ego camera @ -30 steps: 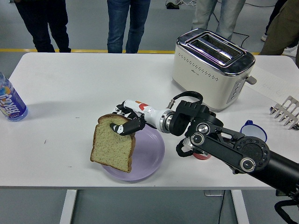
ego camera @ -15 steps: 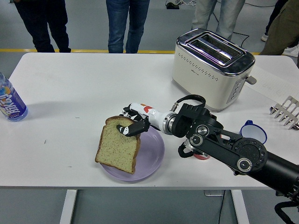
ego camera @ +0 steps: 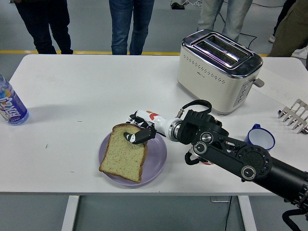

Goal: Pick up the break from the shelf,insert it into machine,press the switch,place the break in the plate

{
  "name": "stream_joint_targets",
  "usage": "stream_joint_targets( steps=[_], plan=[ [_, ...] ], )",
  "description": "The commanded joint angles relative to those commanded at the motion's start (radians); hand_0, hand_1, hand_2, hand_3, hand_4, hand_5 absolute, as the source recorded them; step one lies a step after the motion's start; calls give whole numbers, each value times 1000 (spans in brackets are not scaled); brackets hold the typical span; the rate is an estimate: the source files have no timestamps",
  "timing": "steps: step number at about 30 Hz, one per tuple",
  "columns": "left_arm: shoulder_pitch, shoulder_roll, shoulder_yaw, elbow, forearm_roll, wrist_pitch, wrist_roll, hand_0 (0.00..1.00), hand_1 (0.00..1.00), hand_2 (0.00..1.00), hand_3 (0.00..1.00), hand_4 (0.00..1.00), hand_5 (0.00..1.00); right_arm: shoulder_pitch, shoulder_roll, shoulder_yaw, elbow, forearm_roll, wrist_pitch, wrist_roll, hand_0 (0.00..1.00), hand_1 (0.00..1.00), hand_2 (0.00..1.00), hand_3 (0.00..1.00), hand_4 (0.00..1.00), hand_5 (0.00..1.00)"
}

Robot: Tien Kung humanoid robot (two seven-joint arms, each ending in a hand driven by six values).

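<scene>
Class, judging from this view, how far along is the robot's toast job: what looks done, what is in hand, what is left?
Done: the toaster's slots are empty. In hand: the slice of brown bread lies on the round lilac plate, the right hand's fingers gripping its top edge. Left: only letting go.

The white table [ego camera: 72, 91] is bare across its middle and left, from the plate [ego camera: 159, 156] out to 9 and 11 o'clock, so a hand has wide room there. The only thing on that side is a bottle [ego camera: 10, 107] at the far left edge. The bread [ego camera: 123, 153] covers most of the plate, and the right hand [ego camera: 138, 129] rests on the slice's top corner, its arm [ego camera: 231, 156] filling the ground toward 4 o'clock. At 1 o'clock the toaster [ego camera: 216, 72] stands tall, well apart from the plate. A blue cup [ego camera: 262, 137] sits just behind the arm at 3 o'clock, with a rack [ego camera: 294, 115] at the right edge. People [ego camera: 130, 24] stand along the far side.
</scene>
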Motion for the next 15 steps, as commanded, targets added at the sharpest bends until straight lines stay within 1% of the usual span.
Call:
stream_joint_targets(
  steps=[1, 2, 7, 8, 13, 14, 15],
  plan=[
    [0, 0, 0, 0, 0, 0, 0, 633, 486, 459, 540, 333, 798, 0, 1, 0, -3, -3, 2, 1, 33, 117, 396, 451, 515, 21],
    [0, 0, 0, 0, 1, 0, 0, 632, 486, 460, 540, 333, 798, -1, 1, 0, -5, -5, 3, 2, 48, 148, 407, 466, 517, 20],
    [2, 0, -1, 0, 3, 0, 0, 632, 486, 460, 540, 333, 798, -1, 11, -4, -31, -9, -2, 19, 48, 148, 407, 466, 517, 20],
    [2, 0, -1, 0, 3, 0, 0, 632, 486, 461, 540, 332, 797, -1, 12, -4, -33, -10, -1, 20, 91, 210, 447, 491, 524, 22],
    [2, 0, 1, 0, 0, 0, -1, 632, 486, 461, 540, 332, 797, 1, 12, -4, -47, -18, 21, 38, 91, 210, 447, 491, 524, 22],
    [2, 0, 2, 0, -1, 0, -1, 632, 486, 461, 539, 332, 797, 1, 12, -3, -48, -21, 24, 40, 147, 289, 476, 517, 538, 30],
    [2, 0, 2, 0, -1, 0, -1, 632, 486, 461, 539, 332, 797, 2, 12, 0, -50, -25, 30, 45, 147, 289, 476, 517, 538, 30]
  ],
)
